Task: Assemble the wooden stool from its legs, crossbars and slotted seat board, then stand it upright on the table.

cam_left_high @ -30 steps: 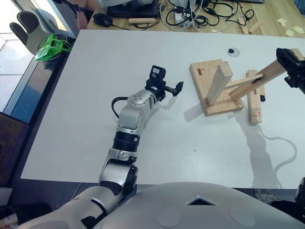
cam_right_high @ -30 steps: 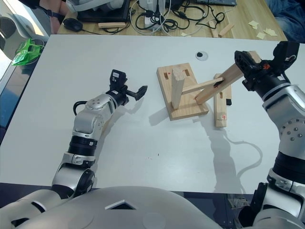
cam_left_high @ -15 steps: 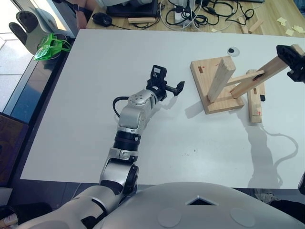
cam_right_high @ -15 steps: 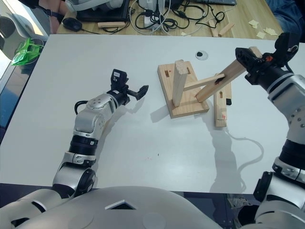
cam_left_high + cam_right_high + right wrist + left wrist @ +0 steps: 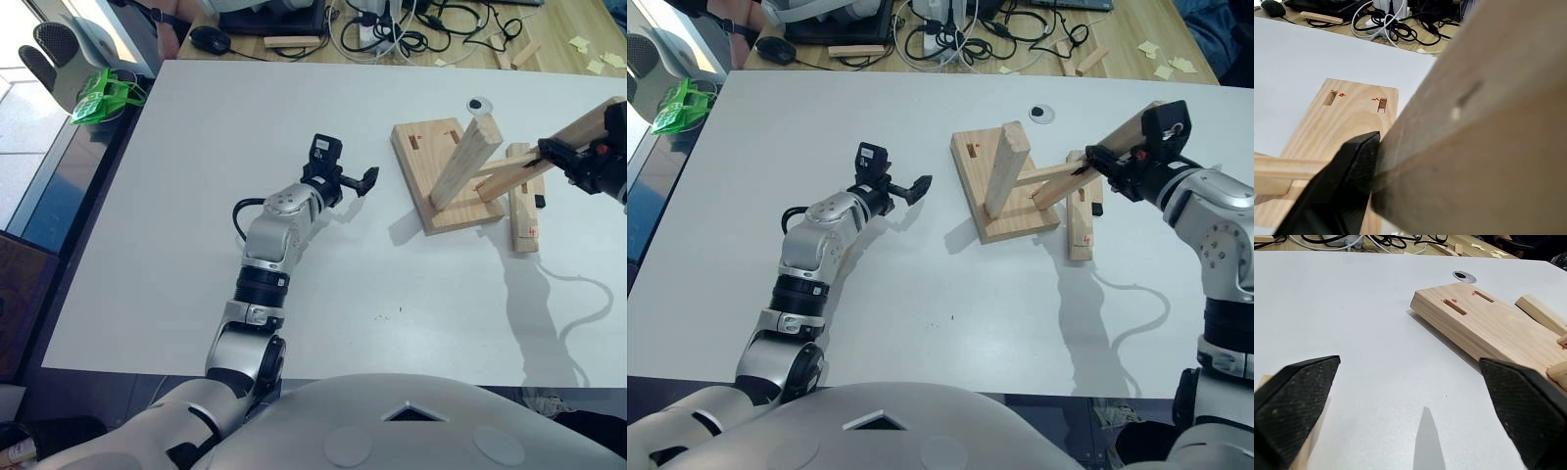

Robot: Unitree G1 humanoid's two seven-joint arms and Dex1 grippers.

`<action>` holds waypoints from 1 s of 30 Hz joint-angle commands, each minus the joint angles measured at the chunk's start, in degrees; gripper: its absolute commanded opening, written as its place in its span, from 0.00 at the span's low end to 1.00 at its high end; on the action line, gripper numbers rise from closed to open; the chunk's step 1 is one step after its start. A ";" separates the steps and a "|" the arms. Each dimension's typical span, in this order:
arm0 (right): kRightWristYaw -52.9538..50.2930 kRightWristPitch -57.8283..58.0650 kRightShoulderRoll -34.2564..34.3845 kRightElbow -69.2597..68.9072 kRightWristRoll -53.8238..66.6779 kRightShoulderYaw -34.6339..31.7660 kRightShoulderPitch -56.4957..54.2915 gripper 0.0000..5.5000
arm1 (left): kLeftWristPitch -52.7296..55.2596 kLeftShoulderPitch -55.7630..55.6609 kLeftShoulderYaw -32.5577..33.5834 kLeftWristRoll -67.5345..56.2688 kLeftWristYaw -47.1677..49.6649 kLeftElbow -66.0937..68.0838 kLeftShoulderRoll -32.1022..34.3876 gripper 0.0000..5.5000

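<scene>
The slotted seat board point(image 5: 415, 155) lies flat on the white table point(image 5: 245, 117), right of centre. One leg point(image 5: 460, 162) stands on it, leaning right, and a thin crossbar point(image 5: 502, 165) joins it to a second leg point(image 5: 1117, 145). My right gripper point(image 5: 1129, 164) is at that second leg, which slopes up off the table. In the right wrist view a black finger point(image 5: 1347, 181) presses against the leg point(image 5: 1488, 122) above the board point(image 5: 1327, 127). A third leg point(image 5: 522, 211) lies loose beside the board. My left gripper point(image 5: 355, 181) rests open left of the board, with nothing between its pads point(image 5: 1293, 401).
A round black grommet point(image 5: 476, 104) sits in the table behind the board. A small black object point(image 5: 540, 201) lies next to the loose leg. Cables, a mouse point(image 5: 211, 39) and wood scraps point(image 5: 292, 42) lie on the desk beyond. A green object point(image 5: 106, 95) hangs off the left edge.
My right gripper has come down and toward the board along the second leg. The leg standing on the board now leans further right. The left arm has stayed still.
</scene>
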 commanded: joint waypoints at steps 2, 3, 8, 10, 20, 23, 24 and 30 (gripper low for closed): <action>-0.01 2.77 4.73 4.27 -4.73 5.59 6.75 0.55 | 0.79 -0.85 -0.14 0.06 0.16 -0.24 0.31 0.96; -0.18 1.79 5.96 4.31 -4.51 4.24 5.98 0.58 | 0.85 -0.86 -0.14 0.05 0.17 -0.24 0.33 0.96; -2.92 -1.66 13.82 5.88 -0.81 -5.66 0.41 0.63 | 0.59 -1.47 0.25 -0.16 0.42 1.05 -0.06 0.96; -3.46 -0.71 15.19 6.11 0.15 -7.56 -0.58 0.63 | 0.57 -1.66 0.48 -0.32 0.50 1.47 -0.20 0.96; -0.89 4.33 8.10 7.71 -10.84 4.99 3.85 0.63 | 0.39 -1.91 0.15 0.14 -0.02 1.71 0.24 0.96; -0.31 3.61 6.98 8.25 -13.35 7.64 4.23 0.63 | 0.42 -1.92 0.15 0.18 -0.05 1.93 0.29 0.96; -0.27 3.26 6.91 8.48 -13.90 8.14 4.33 0.63 | 0.30 -2.04 0.20 0.17 -0.01 2.23 0.24 0.96; -4.34 -14.58 16.55 5.34 -11.28 -3.49 -3.65 0.63 | -0.47 -3.34 2.18 -1.07 0.22 5.44 -0.52 0.96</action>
